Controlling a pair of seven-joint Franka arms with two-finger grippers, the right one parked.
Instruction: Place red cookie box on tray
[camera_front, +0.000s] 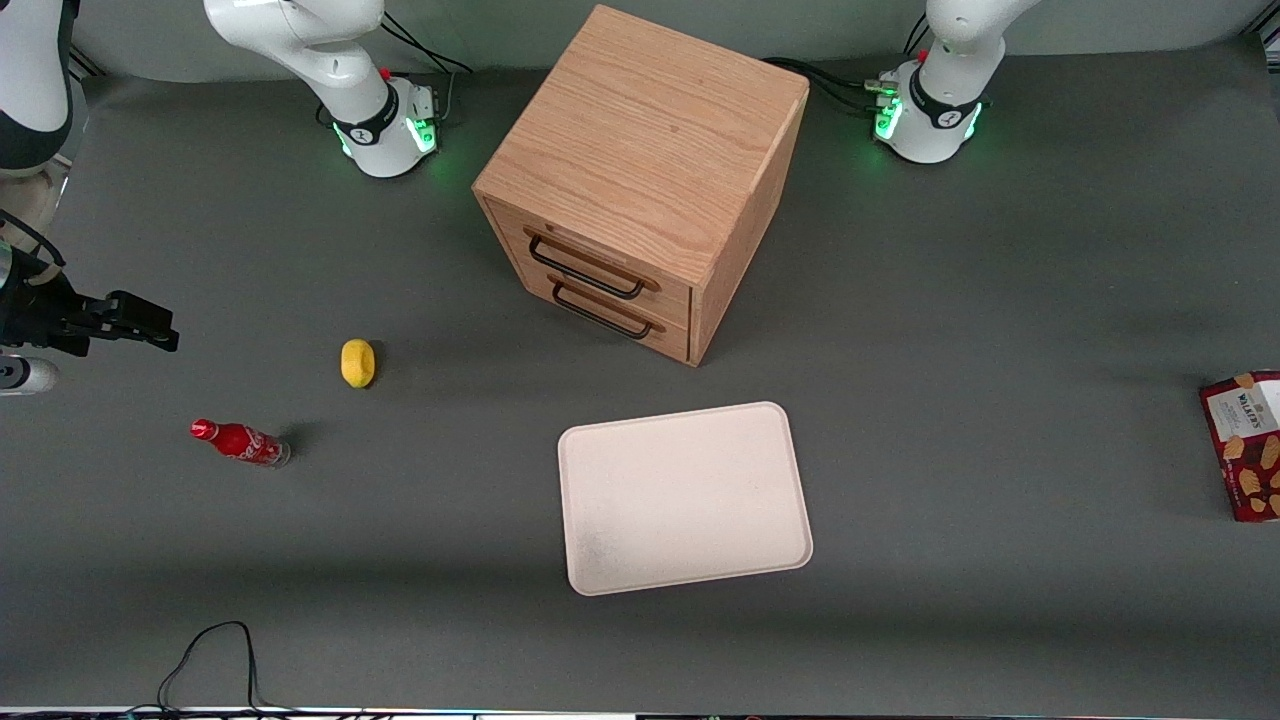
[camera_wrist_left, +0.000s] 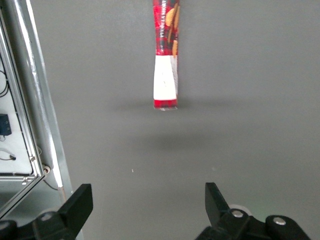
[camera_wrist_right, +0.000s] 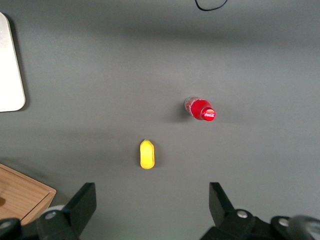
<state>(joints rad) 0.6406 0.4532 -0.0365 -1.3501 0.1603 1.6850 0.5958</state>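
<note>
Cream tray (camera_front: 684, 497), open pincer (camera_wrist_left: 148, 202) apart.

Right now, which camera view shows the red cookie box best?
The front view: the red cookie box shows its printed face, though cut off at the frame's edge. The left wrist view, above the open gripper, shows it edge-on. The right wrist view misses it.

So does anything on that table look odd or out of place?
Only the red cookie box: it sits at the front view's very edge, far from the empty tray. The open gripper hangs above the table, short of it.
</note>
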